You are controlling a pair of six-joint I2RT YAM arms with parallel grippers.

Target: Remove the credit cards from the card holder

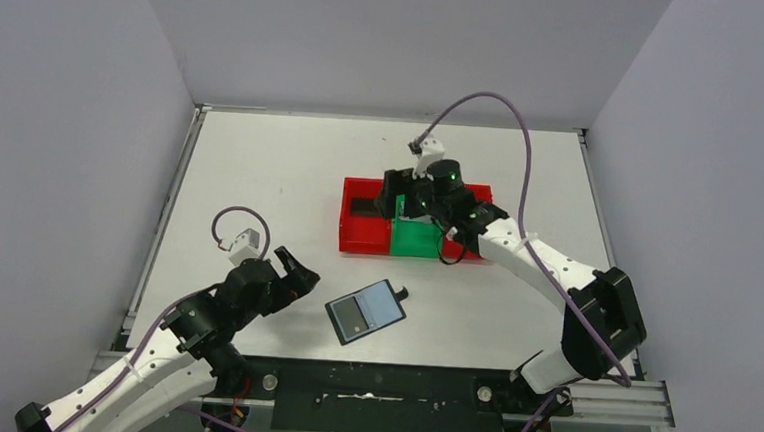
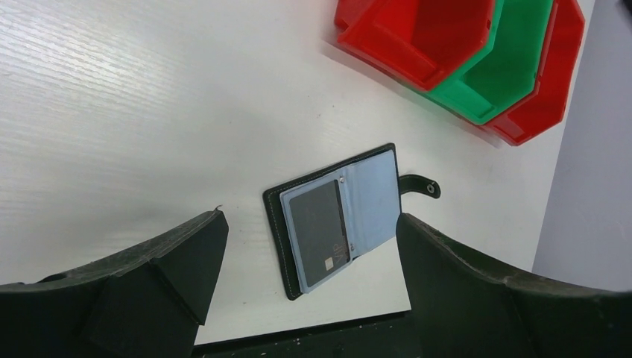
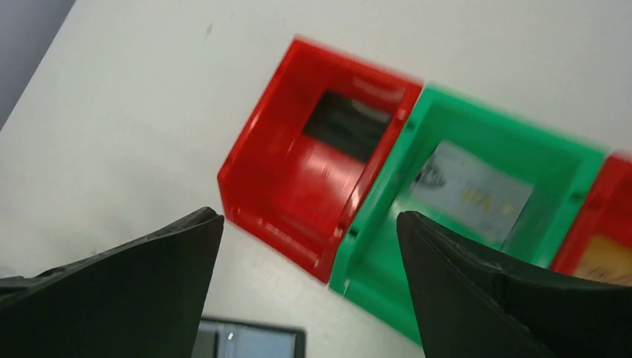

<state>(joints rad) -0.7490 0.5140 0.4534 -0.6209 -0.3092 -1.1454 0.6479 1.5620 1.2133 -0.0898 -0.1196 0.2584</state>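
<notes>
The card holder (image 1: pixel 365 311) lies open on the white table near the front edge, its grey-blue inner face up, a dark card (image 2: pixel 319 231) still in its pocket. In the left wrist view the card holder (image 2: pixel 335 220) sits below and between the fingers. My left gripper (image 1: pixel 299 273) hovers open just left of it, holding nothing. My right gripper (image 1: pixel 399 205) is open and empty above the bins. A dark card (image 3: pixel 346 123) lies in the left red bin (image 3: pixel 298 186), a grey card (image 3: pixel 469 190) in the green bin (image 3: pixel 454 276), and an orange-toned card (image 3: pixel 605 261) in the right red bin.
The three bins stand in a row mid-table: red (image 1: pixel 362 237), green (image 1: pixel 415 240), red (image 1: pixel 479 194). The holder's strap with a snap (image 2: pixel 421 185) sticks out toward the bins. Grey walls enclose the table on three sides.
</notes>
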